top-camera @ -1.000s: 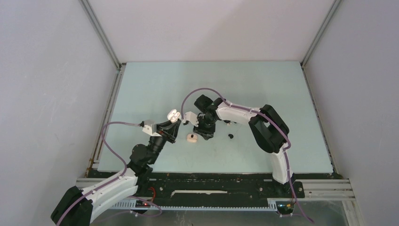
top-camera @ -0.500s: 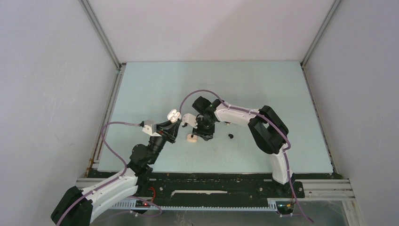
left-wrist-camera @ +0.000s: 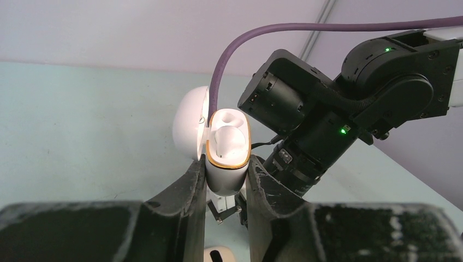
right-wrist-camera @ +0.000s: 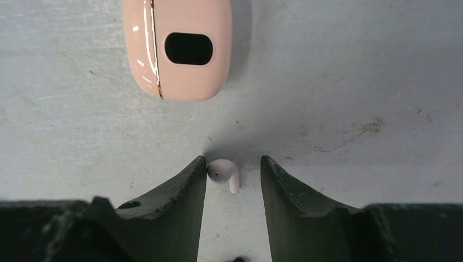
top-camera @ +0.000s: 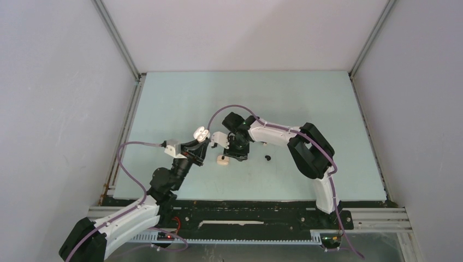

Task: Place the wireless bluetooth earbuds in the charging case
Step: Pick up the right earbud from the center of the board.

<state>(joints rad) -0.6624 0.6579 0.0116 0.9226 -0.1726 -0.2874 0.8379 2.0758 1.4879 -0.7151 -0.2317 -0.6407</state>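
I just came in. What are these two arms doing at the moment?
The left arm's fingers hold a white charging case with a gold rim, lid open, raised above the table. The right arm's fingers are down at the table, open on either side of a tiny pale earbud, not yet gripping it. A closed pink case lies just beyond.

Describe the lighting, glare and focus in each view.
Top external: flat, even light, hardly any shadow. Left wrist: the open white case in the left claw is sharp and bright, while the dark fingers in front show little detail. Right wrist: glare streaks on the pink case, and a soft shadow around the pale earbud inside the right claw.
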